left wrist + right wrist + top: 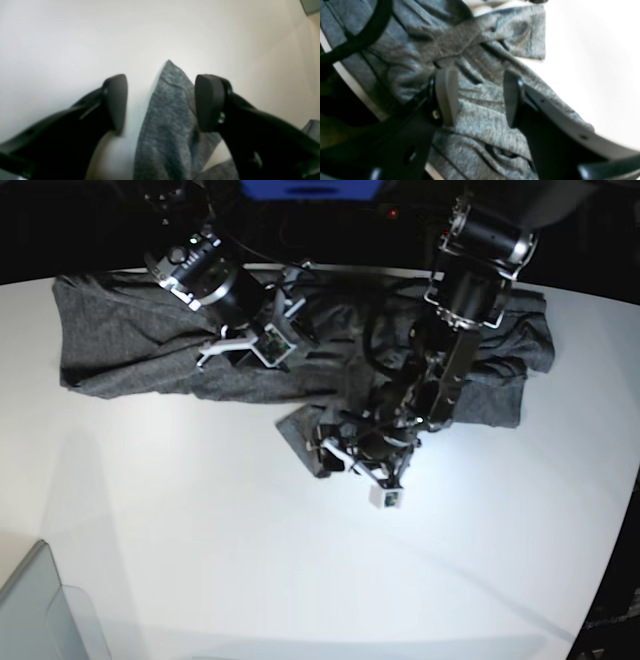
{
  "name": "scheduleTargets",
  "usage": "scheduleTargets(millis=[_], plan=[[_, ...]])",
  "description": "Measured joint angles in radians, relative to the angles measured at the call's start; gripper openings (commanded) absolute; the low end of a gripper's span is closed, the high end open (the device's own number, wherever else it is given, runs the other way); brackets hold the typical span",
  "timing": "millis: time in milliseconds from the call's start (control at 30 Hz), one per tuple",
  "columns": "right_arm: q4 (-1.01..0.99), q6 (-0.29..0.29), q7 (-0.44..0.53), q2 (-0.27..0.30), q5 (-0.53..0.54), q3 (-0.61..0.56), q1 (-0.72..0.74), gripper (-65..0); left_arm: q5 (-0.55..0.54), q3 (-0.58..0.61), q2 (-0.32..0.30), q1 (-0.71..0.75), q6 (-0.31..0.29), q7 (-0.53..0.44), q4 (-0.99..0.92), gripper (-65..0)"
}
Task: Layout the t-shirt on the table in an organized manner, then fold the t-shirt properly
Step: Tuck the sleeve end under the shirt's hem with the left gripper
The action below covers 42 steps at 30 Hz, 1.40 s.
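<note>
Plain grey t-shirt (120,340) on white table (200,530), no print or label

Background past the far edge of the work surface is black, unlit. Blue panel (310,188) at top centre, small red light (394,213) beside it. Translucent grey bin corner (45,610) at bottom left. Lighting from overhead, bright, soft shadows on the glossy white surface.

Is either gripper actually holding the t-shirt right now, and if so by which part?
Neither. The left gripper is open astride a pointed corner of the t-shirt; the right gripper is open above its wrinkled body. Nothing is pinched.
</note>
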Motion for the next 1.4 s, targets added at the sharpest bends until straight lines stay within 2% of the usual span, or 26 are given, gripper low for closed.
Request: scheduleTargets(millis=[133, 200, 267, 333, 367, 500, 600, 700, 900, 1000, 1133, 1400], plan=[[0.0, 0.0, 0.0, 0.011, 0.0, -0.001, 0.003, -35.1, 0.0, 0.102, -0.01, -0.058, 0.0, -0.025, -0.071, -26.6], [0.0, 0.0, 0.0, 0.011, 0.0, 0.001, 0.006, -35.1, 0.002, 0.154, -0.011, -0.073, 0.0, -0.025, -0.086, -35.8], [0.0, 0.0, 0.0, 0.011, 0.0, 0.001, 0.009, -35.1, -0.003, 0.19, -0.01, -0.074, -0.001, -0.039, -0.095, -48.4], [0.0, 0.0, 0.0, 0.011, 0.0, 0.001, 0.008, -35.1, -0.004, 0.196, -0.009, -0.074, -0.002, -0.035, -0.099, -61.3], [0.0, 0.0, 0.0, 0.011, 0.0, 0.001, 0.008, -35.1, -0.006, 0.195, -0.01, -0.074, -0.002, -0.031, -0.1, -65.0], [0.0, 0.0, 0.0, 0.027, 0.004, 0.0, 0.011, -35.1, -0.024, 0.193, -0.048, -0.07, -0.018, -0.016, -0.08, -65.0], [0.0, 0.0, 0.0, 0.027, 0.003, 0.006, 0.011, -35.1, -0.016, 0.165, -0.101, -0.045, 0.005, 0.021, 0.007, -64.9], [-0.001, 0.0, 0.004, 0.024, 0.004, 0.004, 0.012, -35.1, -0.078, 0.047, -0.139, 0.029, 0.004, 0.035, 0.16, -64.9], [-0.001, 0.0, 0.007, 0.029, 0.004, 0.005, 0.014, -35.1, -0.136, -0.287, -0.196, 0.15, 0.0, 0.231, 0.524, -64.9], [-0.001, 0.0, 0.007, 0.03, 0.004, 0.004, 0.013, -35.1, -0.128, -0.461, -0.205, 0.285, 0.005, 0.271, 0.657, -64.9], [-0.001, 0.0, 0.007, 0.04, 0.004, 0.001, 0.027, -35.1, -0.118, -0.605, -0.2, 0.424, -0.001, 0.286, 0.714, -64.9], [-0.001, 0.0, 0.008, 0.035, 0.004, 0.001, 0.037, -34.9, -0.124, -0.752, -0.191, 0.547, -0.001, 0.287, 0.715, -64.9]])
